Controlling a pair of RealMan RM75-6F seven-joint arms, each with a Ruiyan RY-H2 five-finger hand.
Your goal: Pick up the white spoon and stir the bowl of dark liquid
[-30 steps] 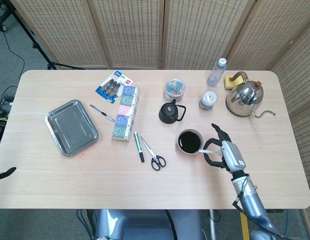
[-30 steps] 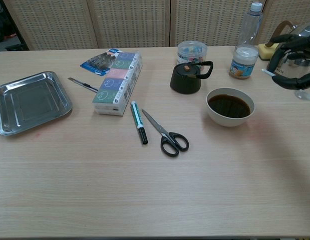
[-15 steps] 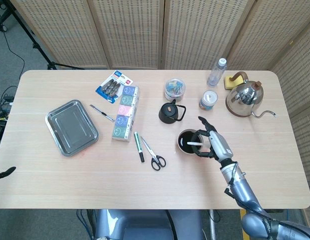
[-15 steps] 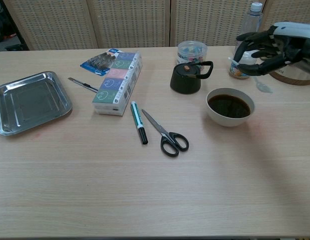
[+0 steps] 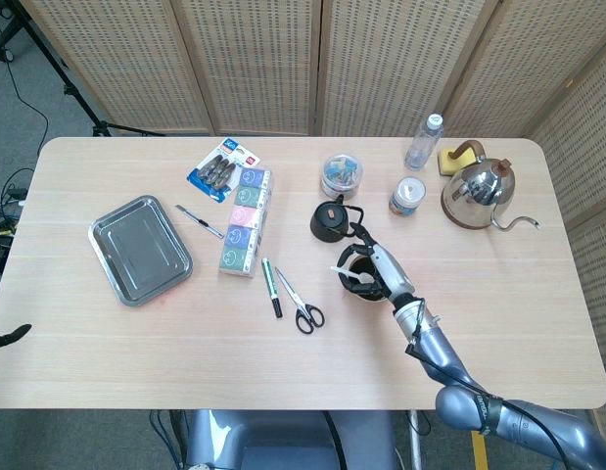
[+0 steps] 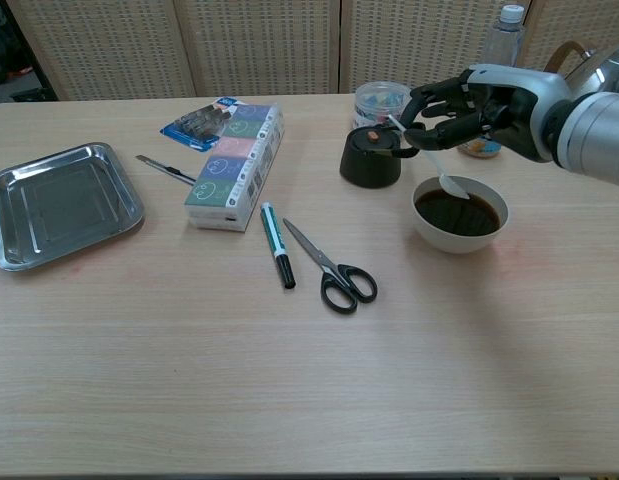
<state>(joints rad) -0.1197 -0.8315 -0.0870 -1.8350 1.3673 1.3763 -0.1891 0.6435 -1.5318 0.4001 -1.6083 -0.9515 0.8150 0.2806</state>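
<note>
The bowl (image 6: 459,214) sits right of the scissors (image 6: 331,266), with the small teapot (image 6: 376,157) just behind it.

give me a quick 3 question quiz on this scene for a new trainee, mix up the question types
1. True or false: the right hand holds the white spoon with its scoop end at the bowl of dark liquid.
2. Multiple choice: what lies just left of the scissors? A) a metal tray B) a green and white marker C) a water bottle
3. Fill in: the small black teapot stands just ____ the bowl, on the far side from the chest camera.

Key: 1 true; 2 B, the marker; 3 behind.
</note>
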